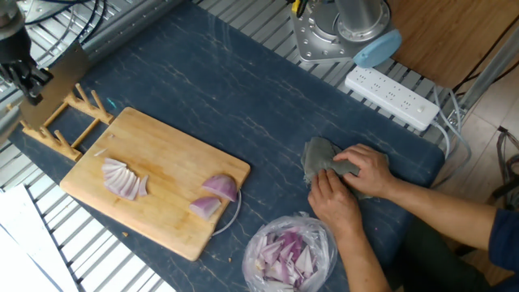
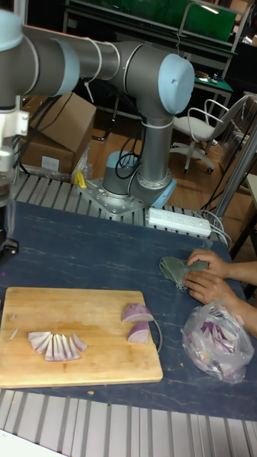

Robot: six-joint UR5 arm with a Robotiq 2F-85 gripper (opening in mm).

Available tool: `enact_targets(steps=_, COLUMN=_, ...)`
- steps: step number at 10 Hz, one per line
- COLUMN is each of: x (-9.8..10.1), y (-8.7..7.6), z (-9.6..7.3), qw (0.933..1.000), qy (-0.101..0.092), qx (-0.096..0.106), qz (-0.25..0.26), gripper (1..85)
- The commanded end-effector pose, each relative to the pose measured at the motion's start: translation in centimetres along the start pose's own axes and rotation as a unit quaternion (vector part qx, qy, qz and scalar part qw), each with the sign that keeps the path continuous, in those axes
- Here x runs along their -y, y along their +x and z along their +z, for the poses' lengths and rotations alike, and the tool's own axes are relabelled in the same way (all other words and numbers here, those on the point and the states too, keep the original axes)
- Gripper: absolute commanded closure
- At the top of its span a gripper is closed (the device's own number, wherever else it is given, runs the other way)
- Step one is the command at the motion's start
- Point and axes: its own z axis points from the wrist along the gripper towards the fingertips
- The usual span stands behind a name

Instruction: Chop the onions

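On the wooden cutting board (image 1: 162, 154) lie the onions: a fan of thin slices (image 1: 123, 180) at the left and two purple-skinned wedges (image 1: 220, 188) (image 1: 205, 208) at the right edge. The tall fixed view shows the same slices (image 2: 56, 345) and wedges (image 2: 135, 313). My gripper (image 1: 23, 77) hangs at the far top left, beyond the board's left corner and well away from the onions. It is shut on a broad flat blade (image 1: 61, 77), seemingly a knife. In the tall fixed view the gripper is mostly cut off by the left edge.
A wooden peg rack (image 1: 69, 130) stands just left of the board. A person's hands (image 1: 353, 182) press a grey cloth (image 1: 318, 156) at the right. A clear bag of chopped onion bits (image 1: 289, 250) lies in front of them. A power strip (image 1: 393, 96) and my arm's base (image 1: 336, 32) sit behind.
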Motion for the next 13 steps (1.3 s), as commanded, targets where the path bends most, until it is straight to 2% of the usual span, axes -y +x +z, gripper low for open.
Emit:
enact_targets(steps=1, x=0.1, y=0.6, z=1.7, qw=0.9997, qy=-0.022, qx=0.005, qz=0.011, gripper=84.0)
enact_targets(steps=6, x=-0.8, y=1.4, z=4.0, qw=0.9997, qy=-0.026, qx=0.001, qz=0.005, gripper=84.0)
enact_targets(steps=8, x=-0.9, y=1.2, z=5.3, qw=0.9995, qy=-0.029, qx=0.008, qz=0.004, gripper=84.0)
enact_targets(steps=13, x=-0.7, y=1.7, z=6.6, qw=0.9989, qy=-0.042, qx=0.021, qz=-0.003, gripper=84.0)
